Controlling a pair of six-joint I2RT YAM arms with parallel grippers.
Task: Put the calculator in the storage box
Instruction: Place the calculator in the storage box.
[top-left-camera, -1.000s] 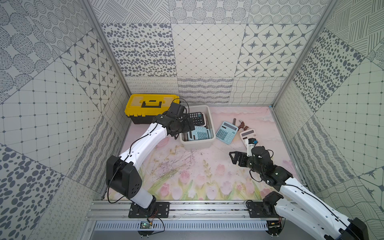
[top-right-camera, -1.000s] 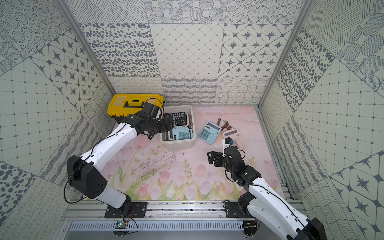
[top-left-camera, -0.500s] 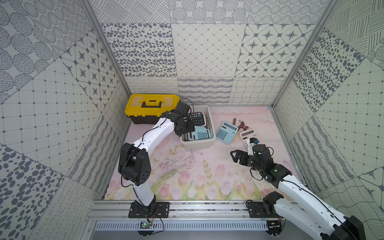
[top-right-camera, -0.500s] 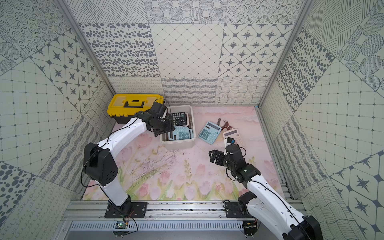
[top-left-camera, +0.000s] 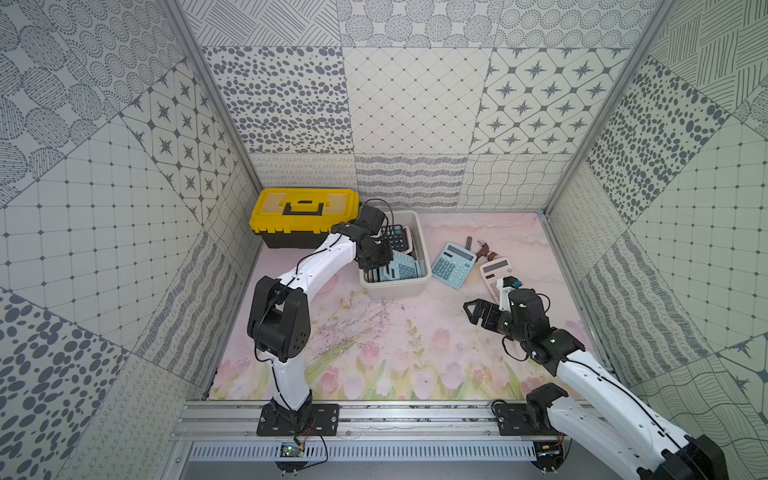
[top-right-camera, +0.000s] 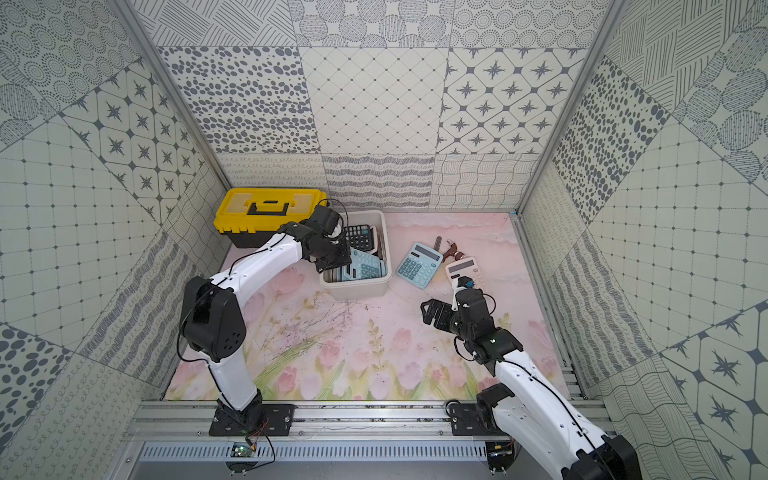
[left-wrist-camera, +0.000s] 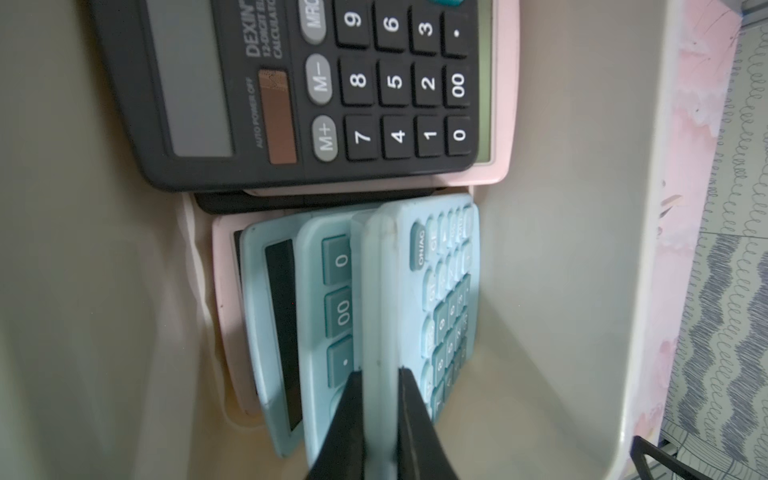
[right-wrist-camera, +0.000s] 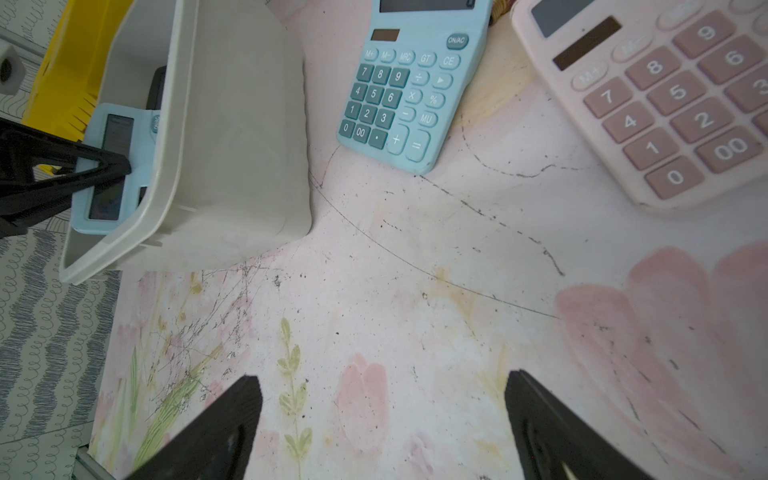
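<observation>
Nearest us, the right end effector (right-wrist-camera: 382, 395) hovers over bare surface (right-wrist-camera: 415, 291) short of the box (top-left-camera: 395, 290), jaws spread wide with nothing between them. Just right of the box a second blue calculator (top-left-camera: 453, 265) lies flat, keys up, and a pink calculator (top-left-camera: 494, 270) lies farther right. Into the box now: the calculator (left-wrist-camera: 415, 270), pale blue with teal keys, stands on edge at the near end. It leans against other blue calculators (left-wrist-camera: 274, 332), its top poking above the rim. The left end effector (left-wrist-camera: 379, 374) pinches its thin edge, jaws narrow and tight on it. At the box's far end a black calculator (left-wrist-camera: 291, 83) lies face up. Left of that end sits the toolbox (top-left-camera: 305, 208). Since a second ago the left jaws have clamped shut and the left arm's shoulder has swung in toward the box.
</observation>
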